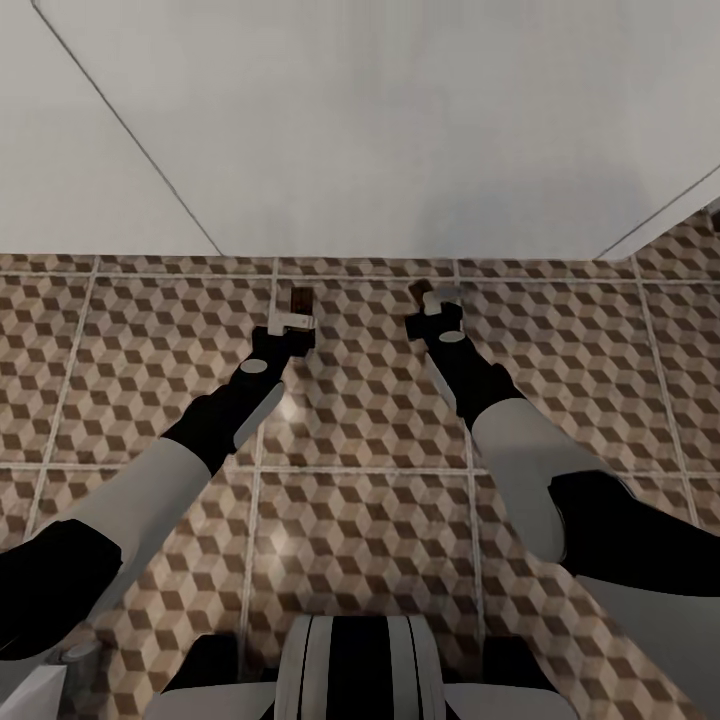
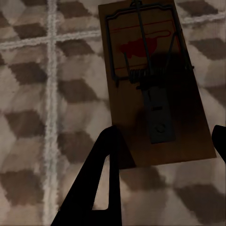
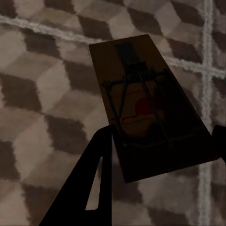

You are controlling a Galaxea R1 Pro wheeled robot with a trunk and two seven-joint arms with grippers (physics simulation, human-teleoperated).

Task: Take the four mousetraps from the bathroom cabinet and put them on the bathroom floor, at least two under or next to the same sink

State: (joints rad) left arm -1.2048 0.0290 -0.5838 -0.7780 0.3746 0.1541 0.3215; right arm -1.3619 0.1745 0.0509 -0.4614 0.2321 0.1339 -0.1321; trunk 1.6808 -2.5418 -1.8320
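Observation:
Both arms reach forward and down to the cube-patterned bathroom floor (image 1: 370, 520), close to a white wall. My left gripper (image 1: 295, 318) is shut on a brown wooden mousetrap (image 1: 299, 297), whose near end sits between the dark fingers (image 2: 101, 188). Its wire bar and red mark show clearly on the mousetrap (image 2: 150, 80) in the left wrist view. My right gripper (image 1: 432, 308) is shut on a second mousetrap (image 1: 420, 291), which looks dark and shadowed as the mousetrap (image 3: 146, 108) between the fingers (image 3: 92, 183). Both traps lie flat just above or on the tiles; I cannot tell which. The cabinet is out of view.
White panels (image 1: 380, 120) rise from the floor's far edge and block the way ahead. Tiled floor stretches to both sides and back toward my base (image 1: 355, 670).

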